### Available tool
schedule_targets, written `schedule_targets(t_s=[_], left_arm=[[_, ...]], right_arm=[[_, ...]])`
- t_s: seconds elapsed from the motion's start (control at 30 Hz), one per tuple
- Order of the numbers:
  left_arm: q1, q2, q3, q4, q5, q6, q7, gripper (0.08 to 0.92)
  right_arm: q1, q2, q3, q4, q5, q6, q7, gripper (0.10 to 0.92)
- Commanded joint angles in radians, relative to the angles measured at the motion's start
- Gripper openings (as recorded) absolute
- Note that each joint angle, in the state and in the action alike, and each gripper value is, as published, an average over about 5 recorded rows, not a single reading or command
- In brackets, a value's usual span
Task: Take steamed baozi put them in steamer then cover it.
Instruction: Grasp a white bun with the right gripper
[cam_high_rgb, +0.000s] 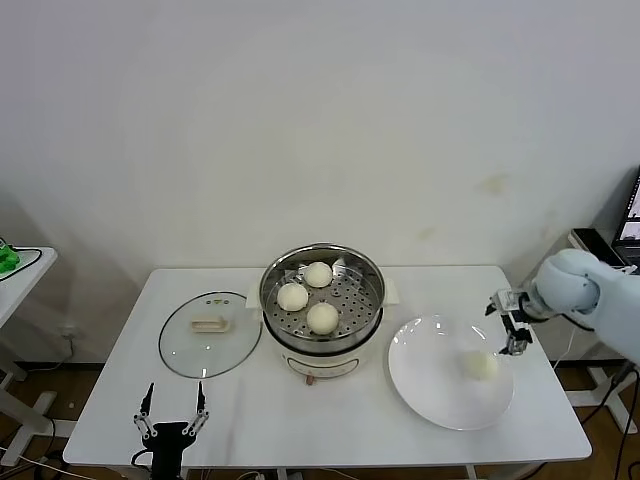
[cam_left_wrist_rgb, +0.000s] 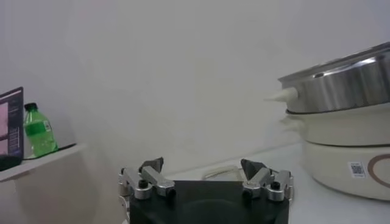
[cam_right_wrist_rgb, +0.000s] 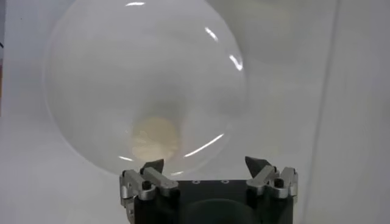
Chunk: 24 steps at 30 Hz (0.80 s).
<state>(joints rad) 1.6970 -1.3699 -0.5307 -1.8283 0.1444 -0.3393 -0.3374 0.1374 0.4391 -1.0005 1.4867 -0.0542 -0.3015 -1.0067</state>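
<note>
**Three Baozi Loaded, One on Plate**

While the table (cam_high_rgb: 120, 400) carries the steamer (cam_high_rgb: 322, 345) holding three baozi (cam_high_rgb: 322, 317), the cover (cam_high_rgb: 209, 335) lies beside it. The fourth baozi (cam_high_rgb: 481, 365) sits on the plate (cam_high_rgb: 430, 395). The right gripper (cam_high_rgb: 508, 322) hovers near it, fully open, empty; the left gripper (cam_high_rgb: 172, 408) likewise, parked at the table's front edge.

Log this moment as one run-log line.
steamer: three buns inside, uncovered | plate: one bun left | lid: on table, left of steamer | right gripper: open, above plate | left gripper: open, idle

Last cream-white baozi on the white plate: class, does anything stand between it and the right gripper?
Nothing visible does. The open right gripper hovers beside the cream-white baozi, which lies alone on the round white plate.
</note>
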Motion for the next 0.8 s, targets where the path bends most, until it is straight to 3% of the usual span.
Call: schedule_targets(t_s=[0.03, 0.43, 0.8], left_arm=[[0.001, 0.0, -0.001, 0.002, 0.0, -0.001, -0.001, 0.823], [0.0, -0.005, -0.005, 0.008, -0.001, 0.0, -0.001, 0.823], [0.001, -0.009, -0.006, 0.007, -0.01, 0.0, -0.001, 0.823]], right_arm=[[-0.138, 0.018, 0.075, -0.04, 0.001, -0.029, 0.002, 0.823], [-0.227, 0.071, 0.138, -0.108, -0.033, -0.02, 0.003, 0.821], [-0.233, 0.117, 0.144, -0.138, -0.043, -0.022, 0.017, 0.737]])
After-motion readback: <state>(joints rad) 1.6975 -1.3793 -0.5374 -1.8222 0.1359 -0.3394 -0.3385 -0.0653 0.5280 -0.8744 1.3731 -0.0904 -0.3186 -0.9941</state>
